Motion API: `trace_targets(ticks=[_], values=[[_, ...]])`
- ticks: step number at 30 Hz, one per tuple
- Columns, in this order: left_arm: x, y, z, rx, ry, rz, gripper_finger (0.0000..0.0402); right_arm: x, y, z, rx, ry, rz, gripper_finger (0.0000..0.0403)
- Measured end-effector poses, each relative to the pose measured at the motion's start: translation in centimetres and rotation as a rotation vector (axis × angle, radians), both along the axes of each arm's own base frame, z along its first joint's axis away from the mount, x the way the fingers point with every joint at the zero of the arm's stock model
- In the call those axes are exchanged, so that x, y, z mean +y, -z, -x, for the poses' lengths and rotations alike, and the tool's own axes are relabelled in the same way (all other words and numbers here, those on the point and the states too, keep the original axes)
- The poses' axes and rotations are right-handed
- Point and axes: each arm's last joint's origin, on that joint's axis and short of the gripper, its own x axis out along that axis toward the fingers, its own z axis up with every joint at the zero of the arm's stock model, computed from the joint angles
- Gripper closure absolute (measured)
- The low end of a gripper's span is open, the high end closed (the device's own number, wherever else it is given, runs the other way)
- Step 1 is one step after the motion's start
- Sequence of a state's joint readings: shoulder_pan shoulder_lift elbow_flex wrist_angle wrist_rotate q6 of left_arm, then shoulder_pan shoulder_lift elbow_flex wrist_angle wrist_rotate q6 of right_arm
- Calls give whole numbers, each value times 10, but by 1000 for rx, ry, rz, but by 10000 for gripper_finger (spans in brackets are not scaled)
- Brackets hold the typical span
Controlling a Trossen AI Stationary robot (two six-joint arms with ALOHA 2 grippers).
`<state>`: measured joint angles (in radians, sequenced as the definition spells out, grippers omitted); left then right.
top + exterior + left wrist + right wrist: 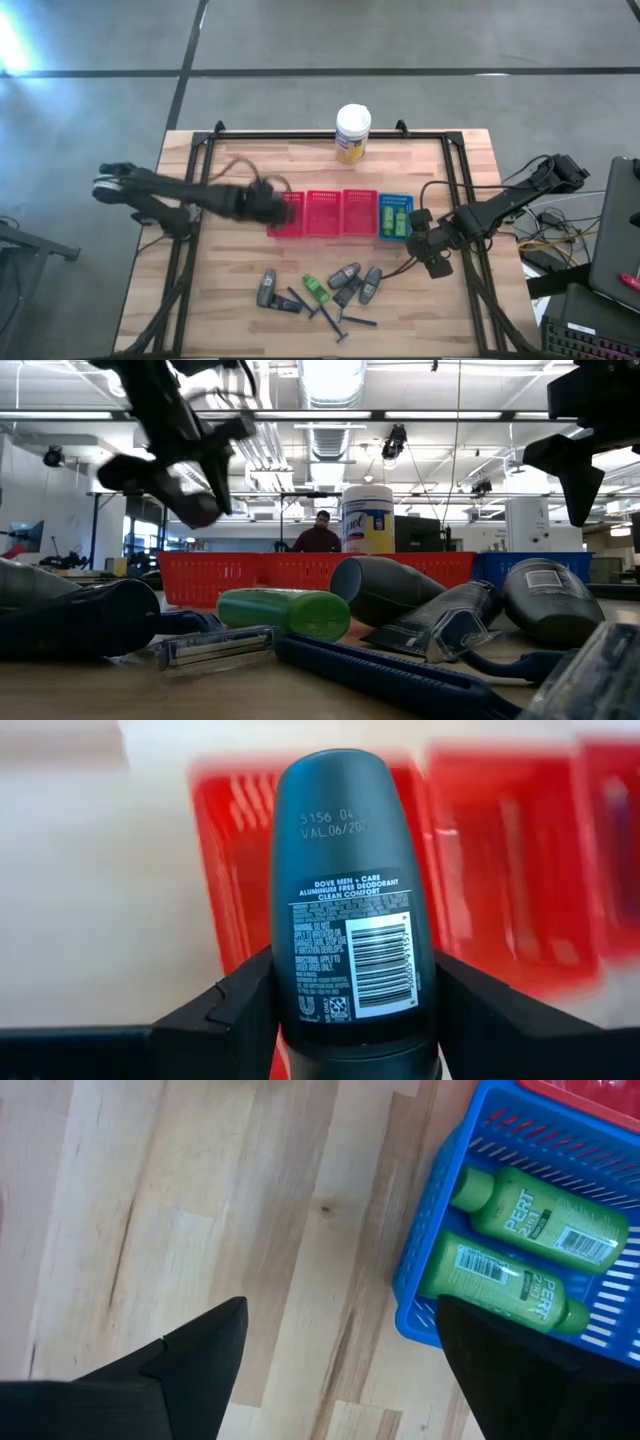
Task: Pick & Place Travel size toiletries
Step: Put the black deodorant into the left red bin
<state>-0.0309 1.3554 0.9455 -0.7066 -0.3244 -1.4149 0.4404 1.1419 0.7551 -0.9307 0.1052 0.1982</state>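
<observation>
My left gripper is shut on a dark grey deodorant tube and hovers above the leftmost red basket. In the low view it is a blurred shape, raised above the table. My right gripper is open above bare wood just right of the blue basket, where two green bottles lie. Grey tubes, a green tube and dark razors lie flat on the near part of the table. My left gripper pinches the deodorant tube between its two fingers by the sides of its barcode end. The rounded end points away from the wrist. The tube is lifted clear, above the red basket.
Two more red baskets stand in a row between the left one and the blue one. A white-lidded yellow canister stands at the far edge. A black frame runs around the table. A person sits far behind.
</observation>
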Motion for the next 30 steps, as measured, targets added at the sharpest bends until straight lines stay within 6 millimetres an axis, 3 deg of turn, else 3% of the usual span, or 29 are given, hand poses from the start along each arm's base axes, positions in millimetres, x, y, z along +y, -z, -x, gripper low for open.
trace_targets(ticks=[4, 14, 18, 22, 26, 30], values=[[29, 3, -6, 2, 39, 8, 188, 0, 0, 0, -1, 4, -1, 69], [29, 40, -25, 115, 71, 61, 186, 0, 0, 0, -3, 9, 0, 48], [29, 46, -31, 119, 85, 89, 116, 0, 0, 0, -3, 9, 0, 53], [24, 35, -31, 88, 103, 82, 34, 0, 0, 0, -3, 8, 0, 62], [8, 8, -26, 18, 161, 76, 12, 0, 0, 0, -2, 9, 0, 69], [-41, -12, -12, 43, 308, 141, 30, 0, 0, 0, -1, 8, 0, 73]])
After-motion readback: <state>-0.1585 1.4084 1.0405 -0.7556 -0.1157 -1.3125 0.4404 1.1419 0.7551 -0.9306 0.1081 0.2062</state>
